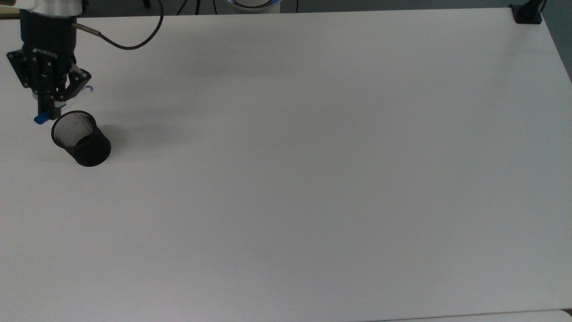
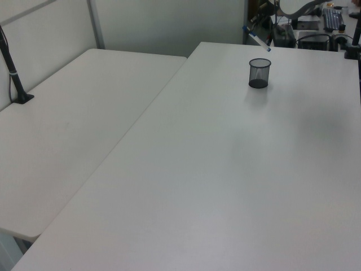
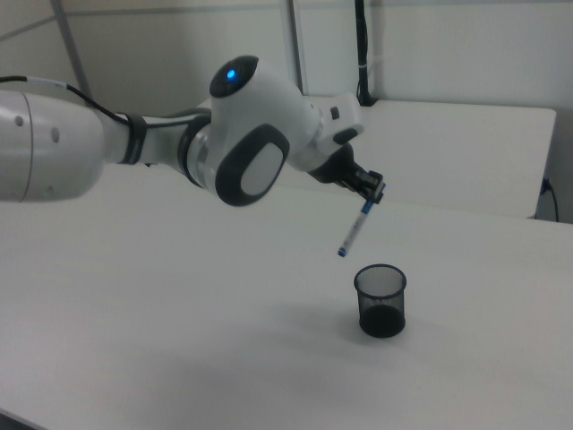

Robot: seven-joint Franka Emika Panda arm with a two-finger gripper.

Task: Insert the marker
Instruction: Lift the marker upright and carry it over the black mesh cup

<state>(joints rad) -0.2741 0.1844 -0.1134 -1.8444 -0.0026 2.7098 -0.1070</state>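
My gripper is clamped on the marker near its capped end, well above the white tabletop. In the right view the marker hangs from the fingers at a slant, white barrel running down and toward the right view's left, small blue end lowest. That low end sits above and a little to the right view's left of the black mesh cup — not over the opening, not touching the rim.

Top view: gripper at the far upper left, blue cap poking out below the fingers just beside the cup rim on the top view's left; the other end of the marker shows past the gripper body on the top view's right. Black cable loops off the wrist.

Left view: the marker is a small tilted sliver in the air above the cup, against dark clutter at the back — hard to read more there. The cup stands upright on the tabletop; from the top view its inside looks empty, though I can't be sure of the bottom.

A second white table adjoins on the left view's left.
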